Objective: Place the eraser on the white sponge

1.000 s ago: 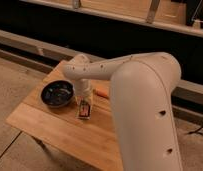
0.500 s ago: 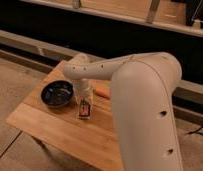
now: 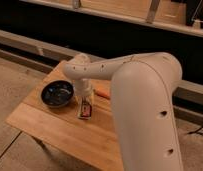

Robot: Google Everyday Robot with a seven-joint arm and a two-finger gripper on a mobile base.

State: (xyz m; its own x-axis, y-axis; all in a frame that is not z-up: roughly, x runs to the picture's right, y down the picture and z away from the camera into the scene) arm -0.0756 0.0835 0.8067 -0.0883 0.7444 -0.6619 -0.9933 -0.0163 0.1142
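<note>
The eraser [image 3: 85, 108], a small dark bar with a reddish-brown top, lies near the middle of the wooden table [image 3: 50, 130]. A cream-white edge shows beneath and around it, which is the white sponge [image 3: 90, 116]; the eraser seems to rest on it. My gripper [image 3: 85, 96] points down from the white arm, directly over the eraser's far end and very close to it. It does not touch the eraser.
A dark bowl [image 3: 57, 93] sits just left of the gripper. An orange carrot-shaped thing [image 3: 102, 92] lies to its right, partly behind the arm. My large white arm [image 3: 145, 100] covers the table's right side. The floor drops away past the table's left and front edges.
</note>
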